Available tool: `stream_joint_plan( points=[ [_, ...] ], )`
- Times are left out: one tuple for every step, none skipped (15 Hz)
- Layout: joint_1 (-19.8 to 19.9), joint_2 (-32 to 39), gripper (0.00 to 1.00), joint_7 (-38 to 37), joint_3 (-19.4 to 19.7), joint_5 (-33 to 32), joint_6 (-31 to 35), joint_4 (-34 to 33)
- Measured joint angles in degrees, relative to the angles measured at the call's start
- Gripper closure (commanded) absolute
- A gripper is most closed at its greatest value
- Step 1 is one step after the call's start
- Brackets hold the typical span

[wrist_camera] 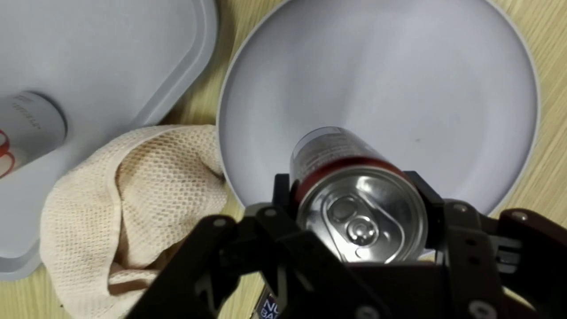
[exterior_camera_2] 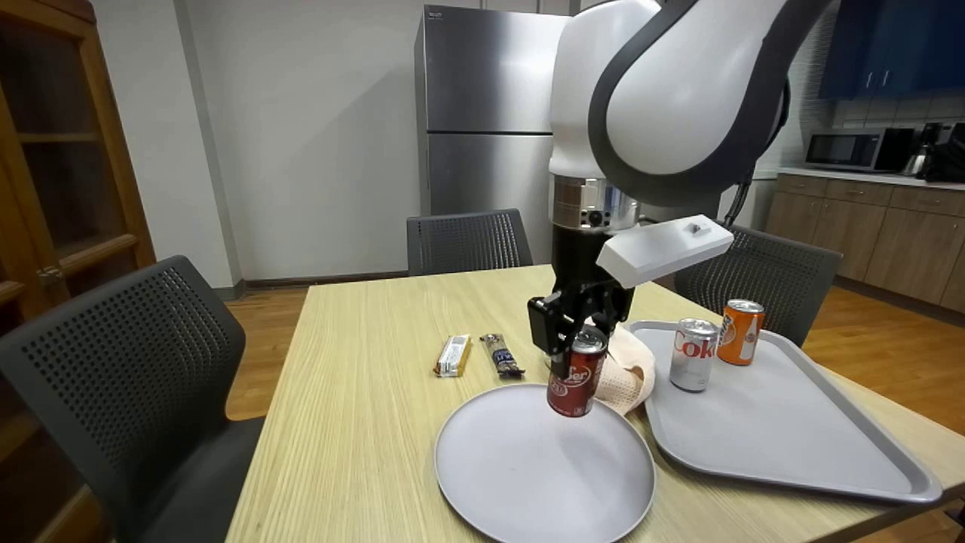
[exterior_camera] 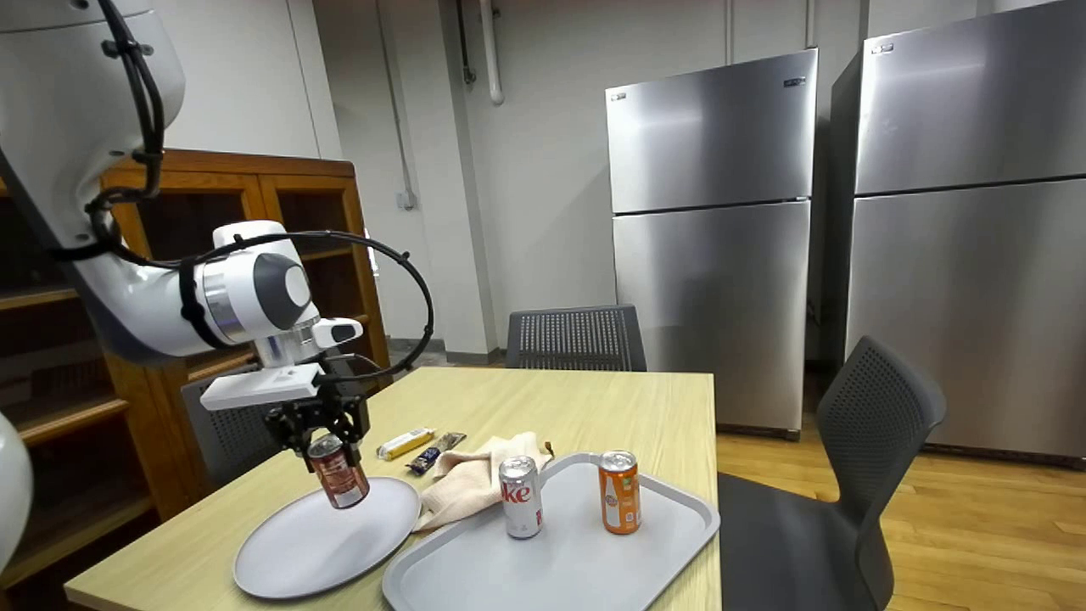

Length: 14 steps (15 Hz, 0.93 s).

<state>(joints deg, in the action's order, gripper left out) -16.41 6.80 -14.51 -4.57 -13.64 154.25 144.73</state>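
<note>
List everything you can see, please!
table: one, pale, centre
plate: one, grey, on table
tray: one, grey, beside plate
red can: one, red, held over plate
silver can: one, silver, on tray
orange can: one, orange, on tray
cloth: one, cream, partly over tray's edge
snack bars: two, yellow and blue, on table
chairs: three, dark grey, around table
fridges: two, silver, background
cabinet: one, brown, behind a chair
microwave: one, silver-black, far corner
cupboards: several, blue and brown, near microwave
arm: one, white, over table
jaws: one pair, black, closed on red can

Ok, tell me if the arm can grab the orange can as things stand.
Probably not: the gripper holds the red can, though nothing seems to cover the orange can on the tray.
</note>
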Motion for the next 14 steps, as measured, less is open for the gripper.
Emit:
stream_joint_plan(
  points=[
    [0.5, -0.2, 0.62, -0.6, 0.3, -0.3, 0.0, -0.1],
    [1.0, -0.4, 0.62, -1.3, 0.6, -0.5, 0.0, -0.2],
    [1.3, -0.5, 0.62, -2.0, 0.9, -0.8, 0.0, -0.3],
    [1.7, -0.5, 0.62, -3.0, 1.1, -1.2, 0.0, -0.4],
    [2.0, -0.6, 0.62, -4.0, 1.4, -1.7, 0.0, -0.5],
    [2.2, -0.6, 0.62, -5.1, 1.7, -2.3, -0.1, -0.5],
    [2.4, -0.6, 0.62, -6.3, 2.0, -2.9, -0.1, -0.5],
    [2.6, -0.6, 0.62, -7.3, 2.3, -3.3, -0.2, -0.5],
    [2.8, -0.6, 0.62, -8.2, 2.6, -3.9, -0.3, -0.5],
    [3.0, -0.6, 0.62, -8.8, 2.9, -4.4, -0.4, -0.4],
    [3.3, -0.7, 0.62, -8.9, 3.2, -4.6, -0.4, -0.2],
    [3.8, -0.8, 0.62, -8.9, 3.4, -4.8, -0.4, 0.0],
    [4.3, -0.9, 0.62, -8.9, 3.7, -4.8, -0.4, 0.3],
    [4.8, -1.1, 0.62, -8.8, 3.9, -4.8, -0.4, 0.7]
  ],
)
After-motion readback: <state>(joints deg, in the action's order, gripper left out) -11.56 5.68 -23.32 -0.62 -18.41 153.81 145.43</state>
